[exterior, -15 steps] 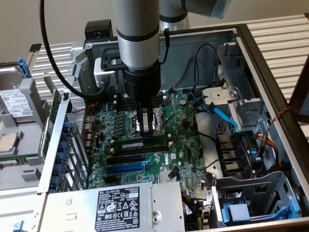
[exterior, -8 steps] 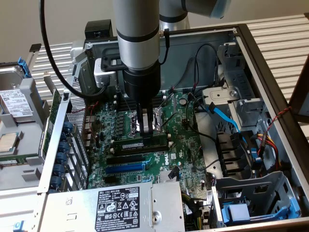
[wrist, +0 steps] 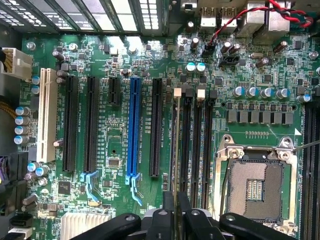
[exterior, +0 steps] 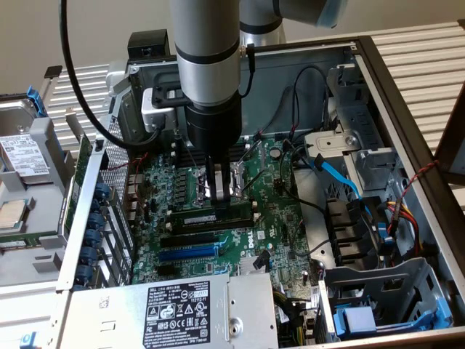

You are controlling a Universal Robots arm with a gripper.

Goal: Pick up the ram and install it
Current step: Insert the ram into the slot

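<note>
The ram (wrist: 176, 150) is a thin green stick seen edge-on, standing upright in the black memory slot (wrist: 187, 150) row beside the empty CPU socket (wrist: 255, 190). My gripper (wrist: 176, 210) straddles the middle of it, one black finger pressed close on each side. In the exterior view the ram (exterior: 211, 217) lies along the slot, its pale label showing, with the gripper (exterior: 216, 196) straight above it, pointing down into the open computer case.
A long blue slot (wrist: 134, 130) and black expansion slots lie beside the memory slots. The grey power supply (exterior: 182, 305) sits at the case's rear. Blue and red cables (exterior: 341, 174) and a drive cage (exterior: 378, 291) crowd the exterior view's right. A hard drive (exterior: 22, 153) lies outside the case.
</note>
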